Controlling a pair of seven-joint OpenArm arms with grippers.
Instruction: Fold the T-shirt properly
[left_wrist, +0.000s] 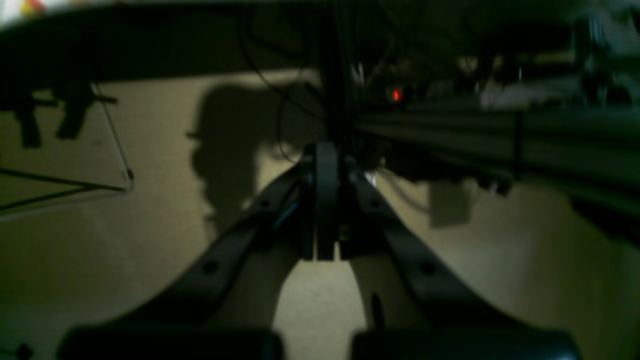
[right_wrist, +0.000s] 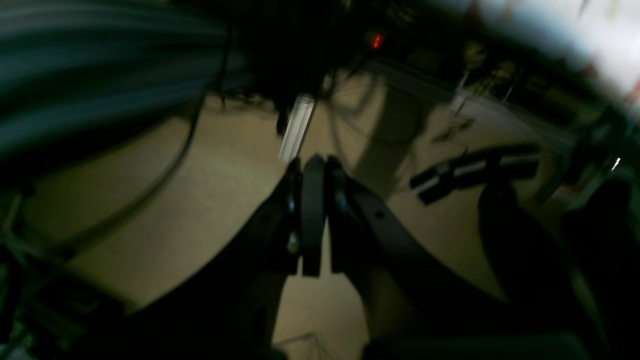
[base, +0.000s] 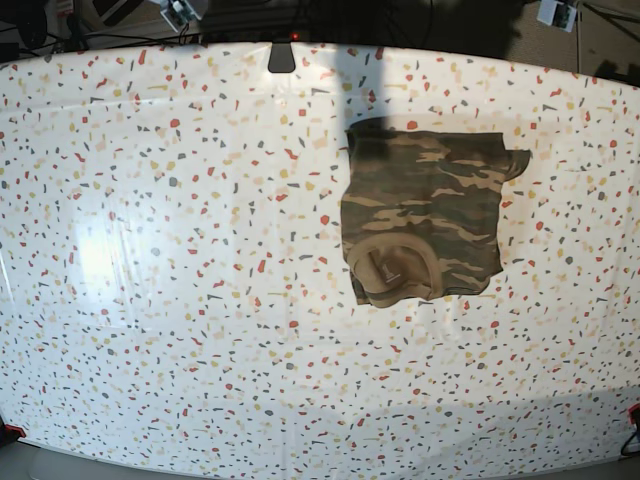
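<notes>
The camouflage T-shirt (base: 425, 215) lies folded into a compact rectangle on the speckled table (base: 150, 200), right of centre, its tan collar (base: 395, 268) toward the near edge. Only the tips of both grippers appear at the top edge of the base view, and the shirt is absent from both wrist views. In the left wrist view my left gripper (left_wrist: 326, 155) has its dark fingers pressed together with nothing between them, pointing over beige floor. In the right wrist view my right gripper (right_wrist: 312, 167) is likewise shut and empty, over the same kind of floor.
A small black object (base: 281, 57) sits at the table's far edge. Both wrist views are dim and blurred, showing a dark frame rail (left_wrist: 500, 135), hanging cables (right_wrist: 165, 170) and a red light (left_wrist: 396, 94).
</notes>
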